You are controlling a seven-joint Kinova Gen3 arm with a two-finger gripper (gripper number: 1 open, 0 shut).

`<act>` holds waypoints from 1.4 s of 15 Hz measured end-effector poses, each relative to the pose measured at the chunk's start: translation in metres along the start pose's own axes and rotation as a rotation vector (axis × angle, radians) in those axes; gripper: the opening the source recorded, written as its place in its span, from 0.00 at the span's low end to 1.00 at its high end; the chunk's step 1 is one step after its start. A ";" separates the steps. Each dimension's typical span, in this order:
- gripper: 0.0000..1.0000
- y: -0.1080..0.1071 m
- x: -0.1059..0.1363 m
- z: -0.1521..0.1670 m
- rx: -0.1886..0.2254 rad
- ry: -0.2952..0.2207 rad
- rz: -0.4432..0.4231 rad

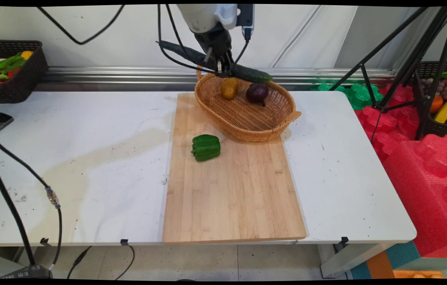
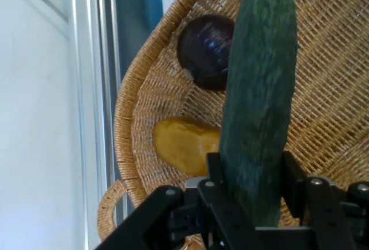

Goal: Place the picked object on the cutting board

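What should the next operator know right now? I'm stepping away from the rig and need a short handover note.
Gripper: shut on the cucumber, holding it in the air over the far end of the wicker basket.
In the basket: a yellow vegetable and a dark purple one, side by side at the far end.
The basket stands on the far end of the wooden board. A green bell pepper lies on the board just in front of the basket, apart from it.
The cucumber is not in the basket; the pepper is not held.

One cucumber (image 1: 211, 63) – one wicker basket (image 1: 247, 118)
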 end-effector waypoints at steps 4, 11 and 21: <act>0.00 0.008 -0.006 -0.025 0.008 0.017 -0.065; 0.00 0.038 -0.008 -0.055 -0.026 0.043 -0.175; 0.00 0.103 -0.002 -0.081 -0.131 0.049 -0.376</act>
